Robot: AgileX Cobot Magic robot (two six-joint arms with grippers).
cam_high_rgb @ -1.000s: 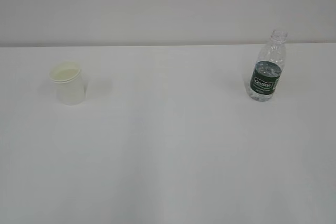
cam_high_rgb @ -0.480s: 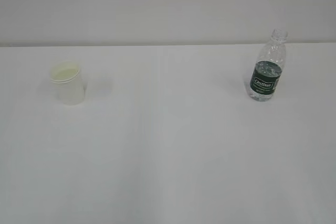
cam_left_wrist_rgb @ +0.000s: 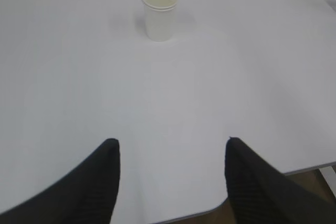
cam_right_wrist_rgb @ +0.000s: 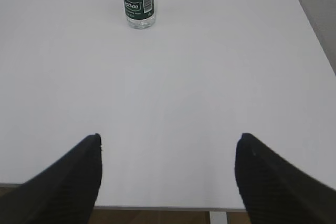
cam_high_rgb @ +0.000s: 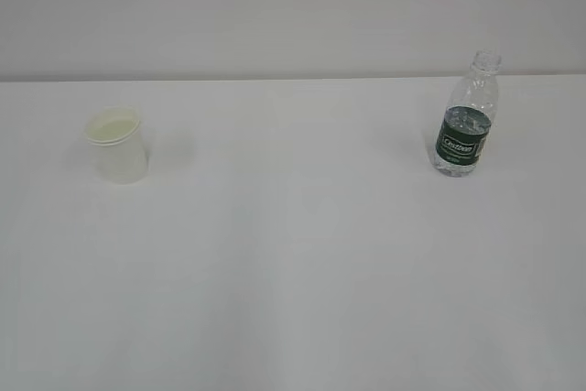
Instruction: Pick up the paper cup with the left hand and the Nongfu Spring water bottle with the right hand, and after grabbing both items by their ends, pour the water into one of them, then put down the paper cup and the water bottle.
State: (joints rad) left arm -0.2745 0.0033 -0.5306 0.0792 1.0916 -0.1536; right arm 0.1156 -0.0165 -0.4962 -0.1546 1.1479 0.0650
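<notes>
A white table (cam_high_rgb: 293, 254) fills the exterior view, backed by a pale wall (cam_high_rgb: 293, 6). The paper cup (cam_high_rgb: 116, 145) stands upright on the left part of the table, well apart from the C'estbon water bottle (cam_high_rgb: 468, 118), which stands upright far to the cup's right and slightly nearer the wall. The cup is cream-white with a rolled rim and tapers toward its base; its mouth faces up and shows a pale interior. The bottle is clear and ribbed, with no cap on its neck, a dark green label with white lettering around its lower half, and clear water (cam_high_rgb: 456, 166) visible in its base. Neither arm appears in the exterior view.

In the left wrist view, the left hand (cam_left_wrist_rgb: 171, 150) hangs over the near edge of the table with its two black fingers (cam_left_wrist_rgb: 102, 171) spread wide and nothing between them. The cup (cam_left_wrist_rgb: 159, 12) sits far ahead of it, close to the table's far side, untouched.

In the right wrist view, the right hand (cam_right_wrist_rgb: 168, 145) is likewise released, its black fingers (cam_right_wrist_rgb: 262, 177) set wide apart above the near table edge and empty. The bottle (cam_right_wrist_rgb: 138, 1) stands well ahead and a little to the left of the gap between them, its top cut off by the frame.
</notes>
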